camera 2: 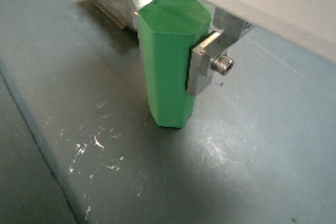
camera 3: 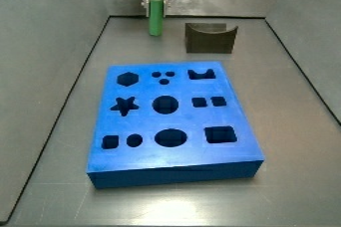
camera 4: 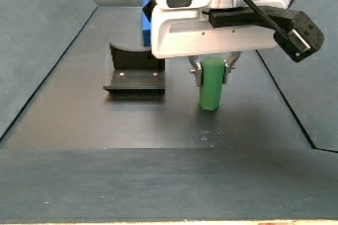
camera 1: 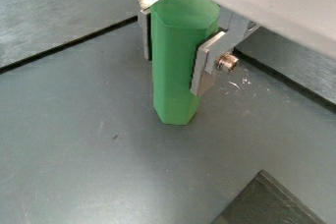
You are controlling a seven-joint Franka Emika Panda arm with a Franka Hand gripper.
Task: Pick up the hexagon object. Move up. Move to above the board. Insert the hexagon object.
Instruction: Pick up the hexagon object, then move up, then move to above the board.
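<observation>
Wrist views are both showing the tall, slim, plain green hexagon object [camera 1: 176, 61] standing straight up between the flat silver fingers [camera 1: 210, 59] of the gripper [camera 1: 178, 46], and the jaws are squeezing it from two sides, so the gripper is holding it. In a wrist view the six-sided top of the green peg [camera 2: 171, 61] is showing clearly, with one silver finger [camera 2: 203, 63] and its small screw pressing on its side. The bottom end of the peg is sitting on, or just above, the dark grey floor [camera 1: 79, 149]; I cannot tell which. Moving to a side view, the big, thick blue board [camera 3: 170, 121] with dark holes shaped like a hexagon, a star, circles and squares is lying flat in the middle of the floor. The green peg [camera 3: 156, 17] is hanging upright under the white gripper [camera 3: 156, 2] at the far end, well apart from the board. Just to the right of it, the dark L-shaped fixture [camera 3: 210, 38] is standing on the floor. In a side view from the other end, the fixture [camera 4: 132, 73] is on the left, and the gripper [camera 4: 211, 71] is holding the peg [camera 4: 211, 86] to the right of it, with a bit of the blue board [camera 4: 148, 14] peeking out behind.
</observation>
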